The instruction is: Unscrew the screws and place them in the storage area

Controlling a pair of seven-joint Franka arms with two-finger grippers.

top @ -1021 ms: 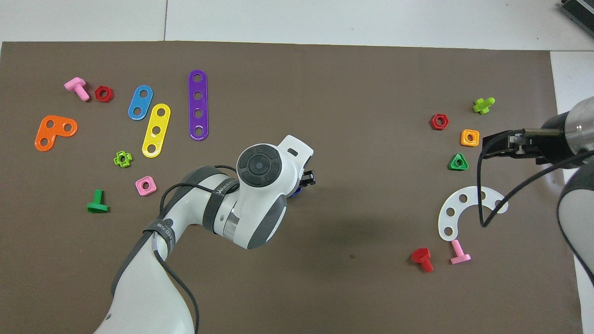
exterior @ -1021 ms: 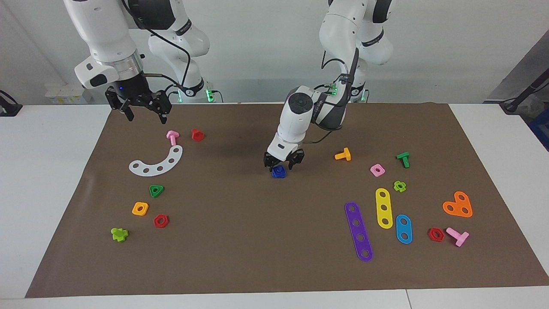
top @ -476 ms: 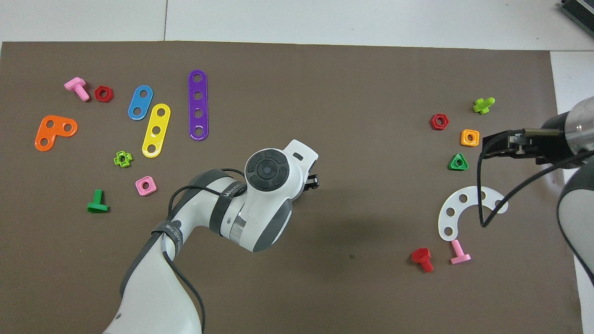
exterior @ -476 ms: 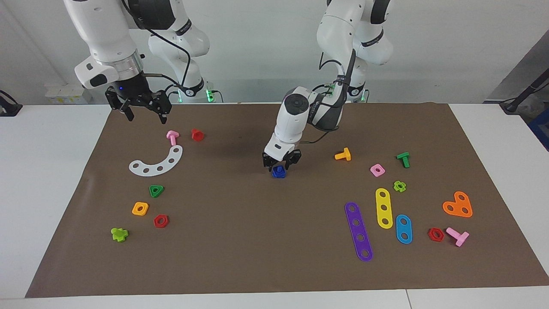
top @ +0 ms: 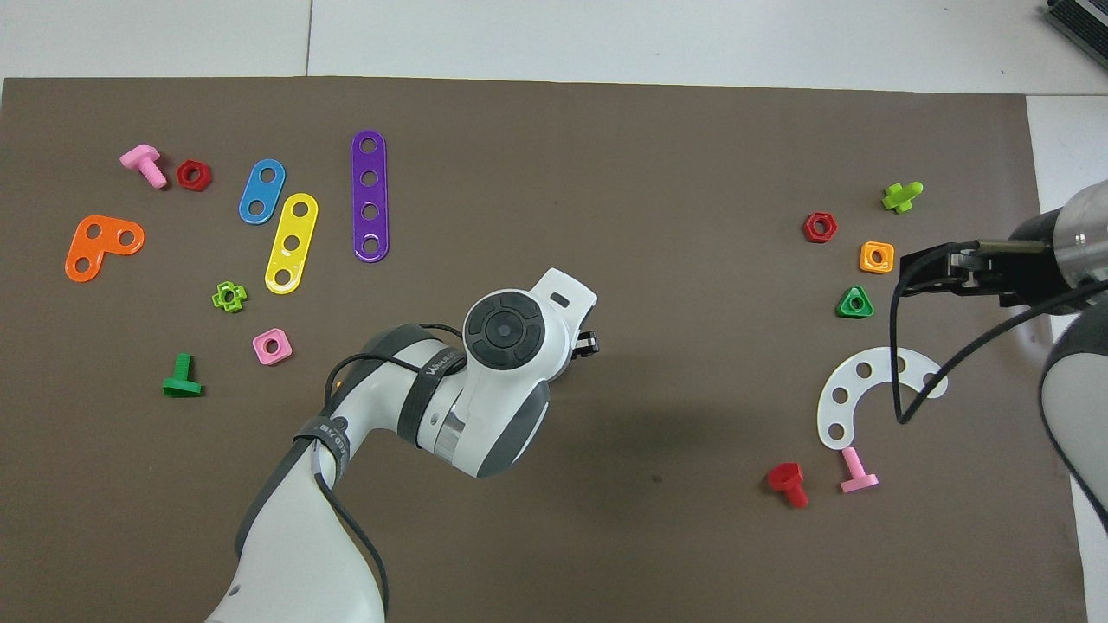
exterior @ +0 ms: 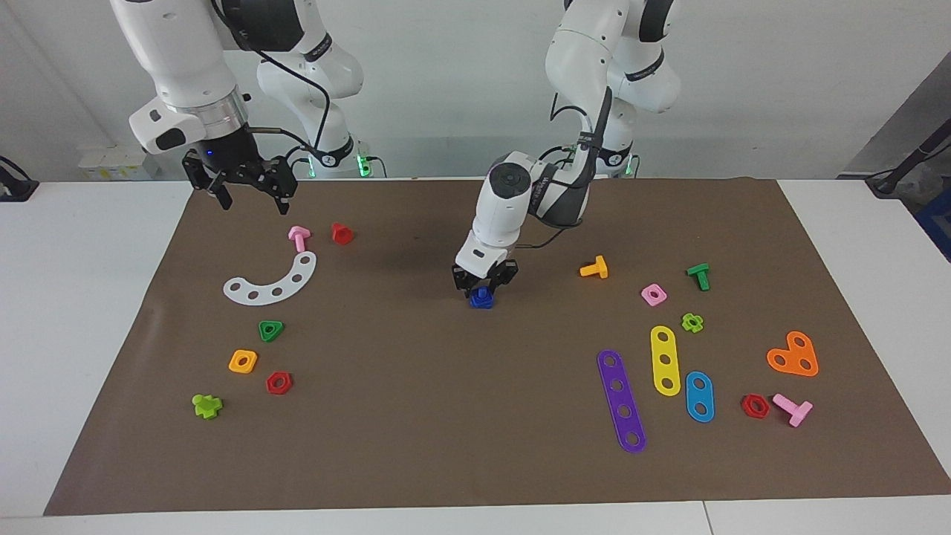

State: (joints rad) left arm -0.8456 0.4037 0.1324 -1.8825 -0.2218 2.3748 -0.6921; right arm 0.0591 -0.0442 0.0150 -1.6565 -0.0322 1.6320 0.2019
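Note:
A small dark-blue screw stands on the brown mat, near its middle. My left gripper is low over it, right at its top, with the wrist tilted. In the overhead view the left wrist hides the screw. My right gripper is open and empty. It waits in the air over the mat's corner at the right arm's end, and also shows in the overhead view.
At the right arm's end lie a white curved strip, a pink bolt, a red bolt and several nuts. At the left arm's end lie an orange bolt, a green bolt and purple, yellow and blue strips.
My left gripper has come down a little onto the dark-blue screw, and its wrist has turned and shifted slightly. The right arm has not moved.

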